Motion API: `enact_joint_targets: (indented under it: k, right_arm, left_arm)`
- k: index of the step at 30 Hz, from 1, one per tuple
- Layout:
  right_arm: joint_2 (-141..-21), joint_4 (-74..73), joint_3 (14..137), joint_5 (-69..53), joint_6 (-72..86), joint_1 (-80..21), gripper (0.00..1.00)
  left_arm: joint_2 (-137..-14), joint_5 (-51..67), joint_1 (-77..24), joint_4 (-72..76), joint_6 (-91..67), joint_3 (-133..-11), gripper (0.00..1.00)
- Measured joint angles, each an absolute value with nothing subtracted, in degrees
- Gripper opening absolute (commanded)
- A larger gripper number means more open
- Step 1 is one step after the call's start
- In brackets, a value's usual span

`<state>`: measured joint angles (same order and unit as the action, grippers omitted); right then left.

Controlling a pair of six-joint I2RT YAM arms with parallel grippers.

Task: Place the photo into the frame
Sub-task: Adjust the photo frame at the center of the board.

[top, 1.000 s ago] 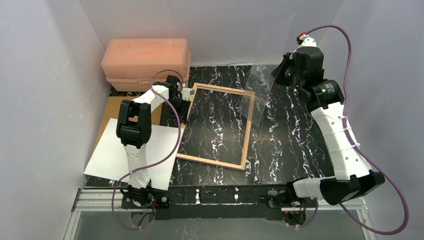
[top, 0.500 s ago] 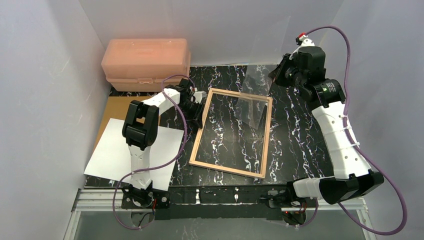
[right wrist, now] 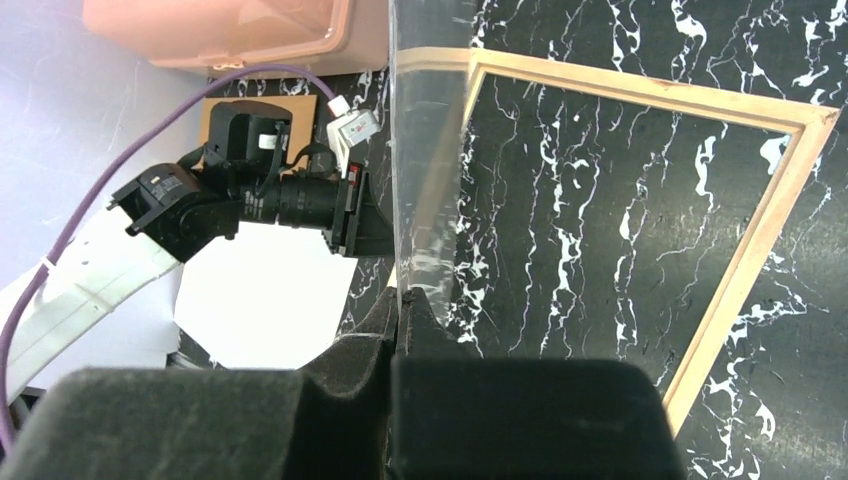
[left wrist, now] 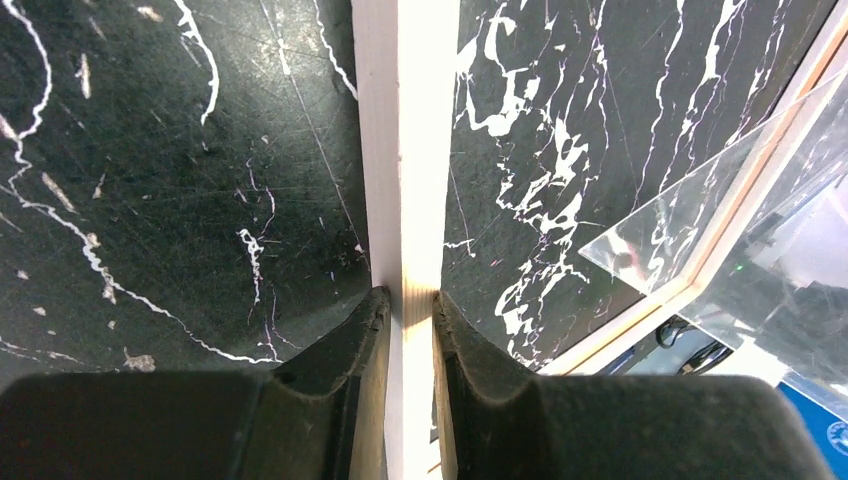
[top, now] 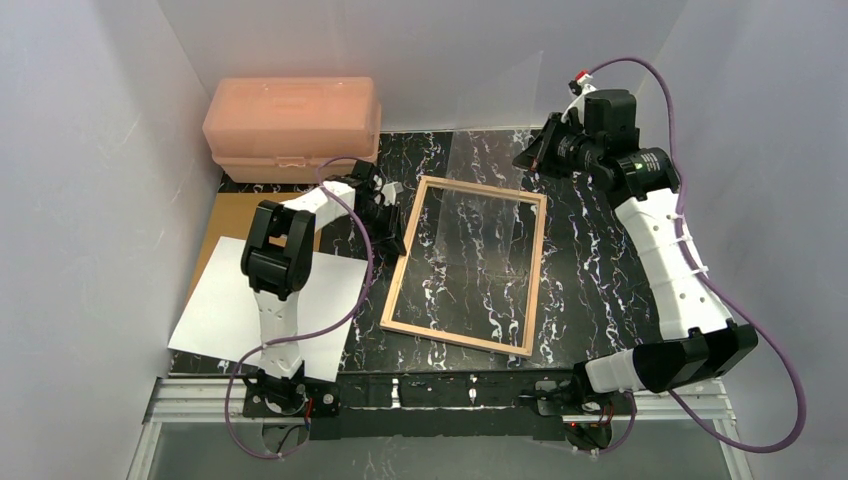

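Note:
The frame [top: 455,338] lies flat on the black marble table, its tan wood side up and its opening bare. My left gripper [top: 393,213] is shut on its left rail about midway along; in the left wrist view both pads press the rail [left wrist: 405,150] at the gripper [left wrist: 405,305]. My right gripper [top: 527,157] is shut on one edge of the clear pane [top: 490,190], holding it tilted above the frame's far half. In the right wrist view the pane [right wrist: 430,150] rises from the gripper [right wrist: 402,295]. The photo [top: 260,305] lies white back up at the left.
A pink plastic box [top: 292,125] stands at the back left. A brown backing board [top: 235,215] lies partly under the photo. White walls close in the left, back and right. The arm bases sit at the near edge [top: 430,390].
The left gripper slid the frame rightward, then tightened on the rail. The right gripper moved left with the pane, bringing it over the frame.

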<state>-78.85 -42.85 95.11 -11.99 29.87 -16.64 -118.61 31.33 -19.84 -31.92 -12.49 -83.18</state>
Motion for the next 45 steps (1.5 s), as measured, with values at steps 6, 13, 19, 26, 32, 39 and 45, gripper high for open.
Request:
enact_joint_targets:
  k: [6,13,19,26,32,39,45]
  right_arm:
    - [-79.61,-43.75,97.51,-14.35,30.11,-16.08,0.01]
    - [-79.99,-43.31,96.64,-17.82,31.57,-15.77,0.01]
    - [-80.23,-43.18,94.56,-19.18,31.83,-15.57,0.01]
    - [-80.2,-43.64,93.21,-21.67,32.56,-11.9,0.01]
    - [-79.2,-44.03,93.21,-22.0,32.6,-8.58,0.01]
    - [-76.69,-46.04,93.21,-21.32,32.51,-8.21,0.01]
    - [-75.35,-46.57,92.99,-21.15,32.53,-7.81,0.01]
  left_arm:
    - [-115.66,30.06,-18.87,-27.88,-17.93,-78.76,0.0]
    - [-110.83,28.29,-14.92,-22.79,-23.31,-69.21,0.0]
    - [-108.33,29.82,-14.28,-20.64,-24.49,-65.65,0.16]
    - [-108.33,32.64,-17.3,-23.77,-17.72,-72.2,0.49]
    - [-112.64,29.61,-21.71,-27.4,-10.2,-84.88,0.56]
    - [-122.5,20.34,-24.51,-30.5,-2.22,-92.97,0.54]
    - [-123.59,15.14,-24.16,-31.57,1.45,-94.85,0.3]
